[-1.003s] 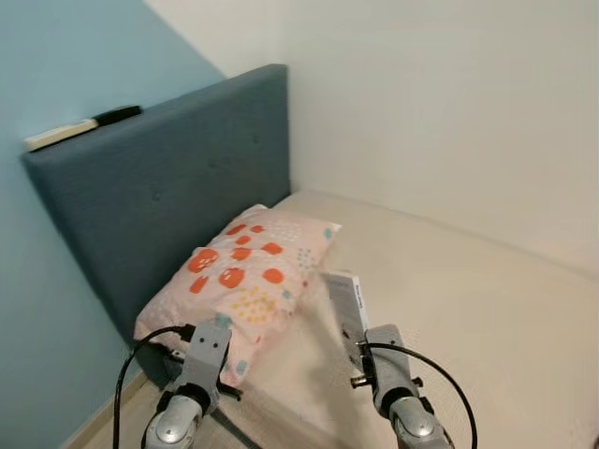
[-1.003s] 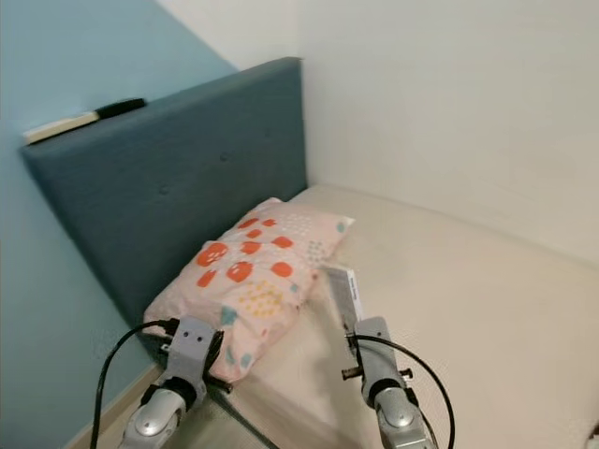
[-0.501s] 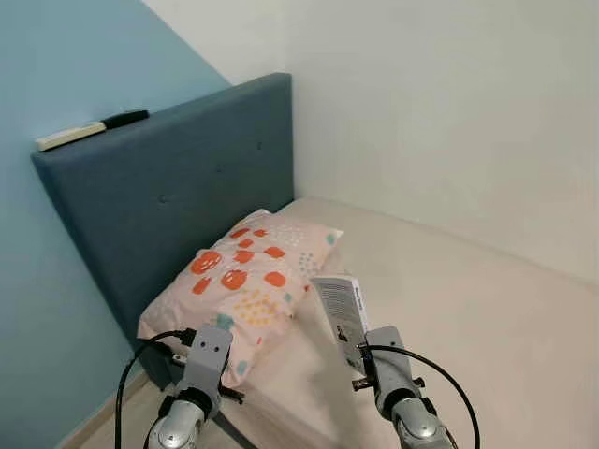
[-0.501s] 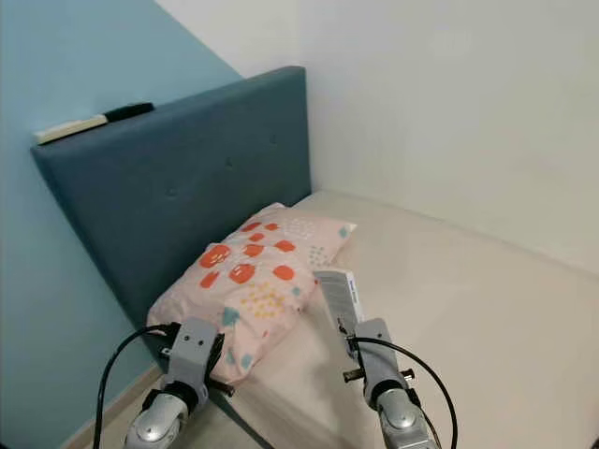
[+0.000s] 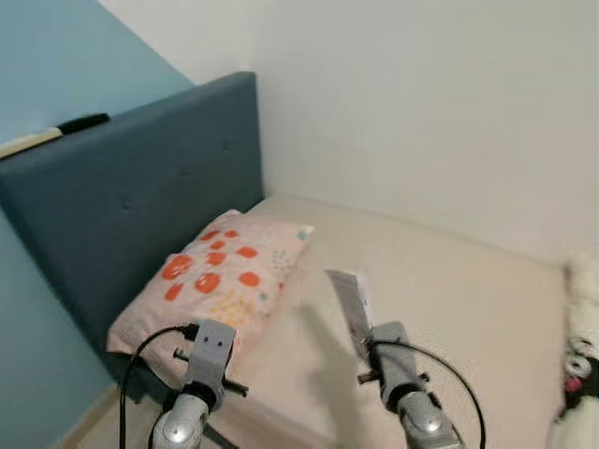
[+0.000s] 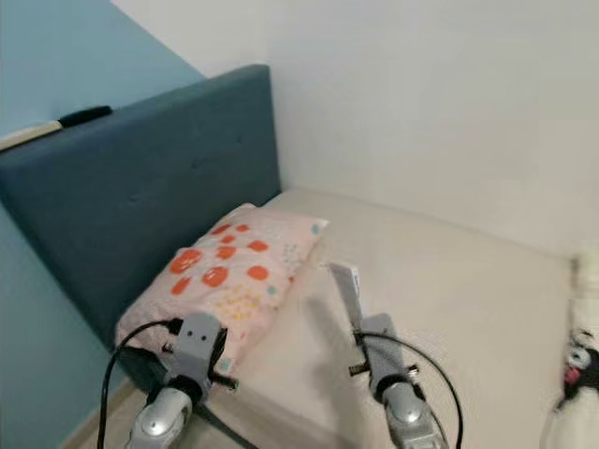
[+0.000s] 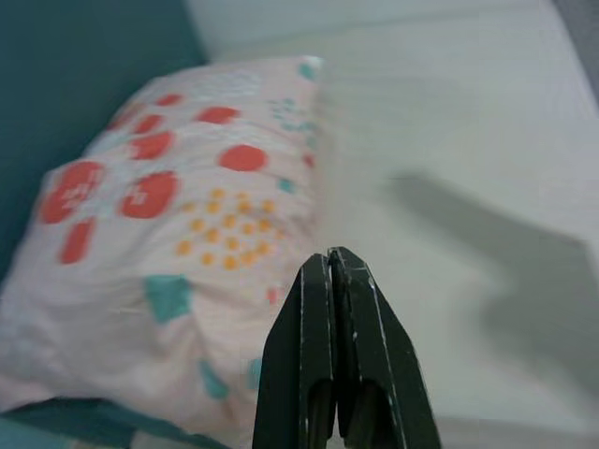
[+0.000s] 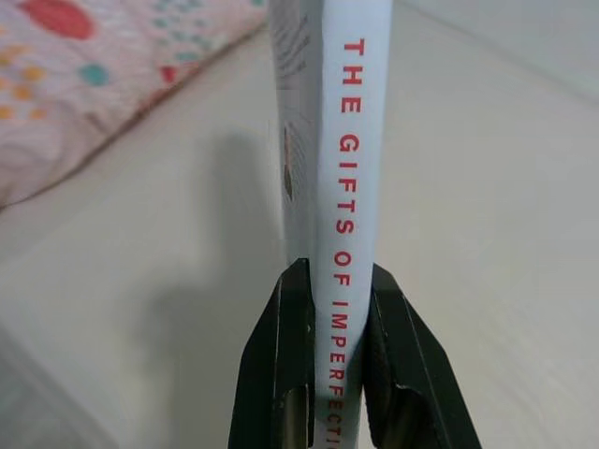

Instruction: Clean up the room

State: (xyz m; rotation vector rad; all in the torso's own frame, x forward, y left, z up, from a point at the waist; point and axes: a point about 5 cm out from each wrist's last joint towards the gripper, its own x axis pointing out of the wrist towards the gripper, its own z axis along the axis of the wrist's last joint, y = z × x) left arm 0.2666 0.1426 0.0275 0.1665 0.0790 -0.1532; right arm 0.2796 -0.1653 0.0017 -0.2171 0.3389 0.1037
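While both arms reach forward over the near edge, the bed (image 5: 449,281) takes up most of the head views: cream sheet, pushed into a corner of white wall (image 5: 421,112). Dark blue padded headboard (image 5: 131,178) stands along the robot's left side, light blue wall (image 5: 56,56) behind it. On top of the headboard lies a pale flat item with a black marker-like thing (image 5: 82,122) beside it; too small to tell what they are. Pillow (image 5: 211,276), pink with red and orange spots, lies against the headboard. At the far right edge, a white plush toy (image 5: 582,374) with black and pink bits, cut off by the frame.

Right gripper (image 8: 329,374) is clamped on a thin book (image 8: 337,140), held upright and slightly tilted above the sheet, just right of the pillow and not touching it. Left gripper (image 7: 334,281) has its fingers pressed together with nothing between them, near the pillow's lower corner.

Right wrist view gives the book's white spine with red letters reading "THE GIFTS OF IMPERFECT...", rest cut off by the bottom edge of the picture; head views show just a blurred pale slab (image 6: 347,292). That view also catches the book's shadow on the sheet. Left wrist view shows teal marks and small orange dots on the pillowcase, plus a dark shadow across the sheet.
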